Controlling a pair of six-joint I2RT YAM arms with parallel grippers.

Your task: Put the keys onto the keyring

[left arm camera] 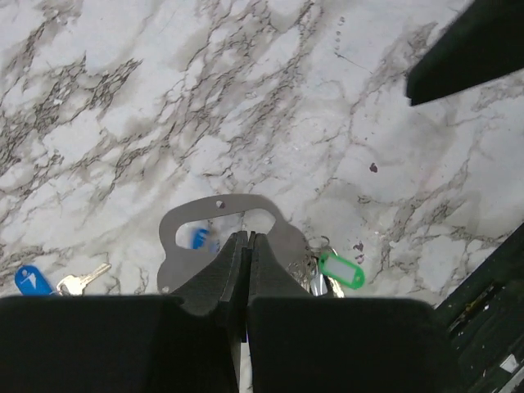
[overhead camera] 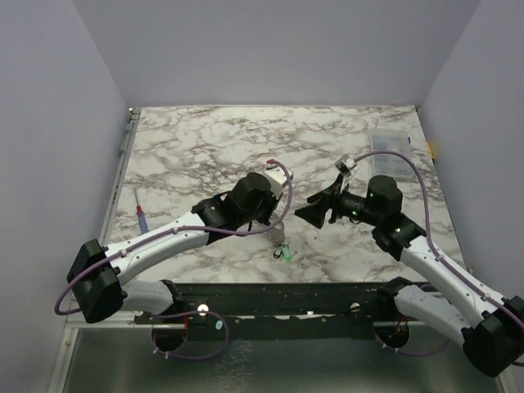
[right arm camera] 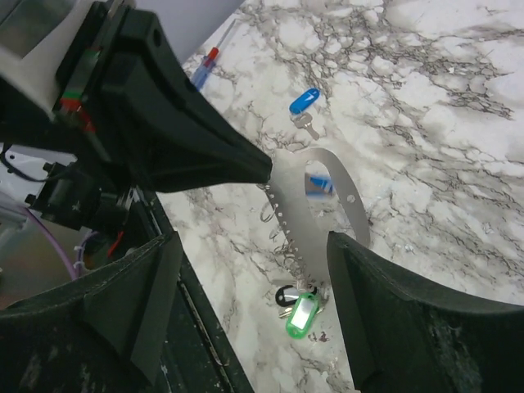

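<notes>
Keyring (left arm camera: 233, 201) sat clamped edge-on in the closed jaws of the left gripper (left arm camera: 243, 239) above the tabletop (left arm camera: 246, 98). The green key (left arm camera: 341, 270) lay near it, and a blue key (left arm camera: 29, 280) lay apart. The right gripper (right arm camera: 252, 246) held its jaws wide.

This is a robotics lab test cell, not a home or shop. Plain pale lilac walls (overhead camera: 49, 123) box in a marble-patterned tabletop (overhead camera: 205, 139) on three sides. Two robot arms, the left arm (overhead camera: 155, 241) and the right arm (overhead camera: 442, 270), stand on a black mounting rail (overhead camera: 286, 295) at the near edge, with purple cables (overhead camera: 417, 176) looping off them. A metal frame strip (overhead camera: 123, 147) edges the table. The props are few: small tagged keys (right arm camera: 301, 315), a metal keyring (left arm camera: 196, 211), a screwdriver (overhead camera: 142, 218) and a clear plastic box (overhead camera: 391, 141).
</notes>
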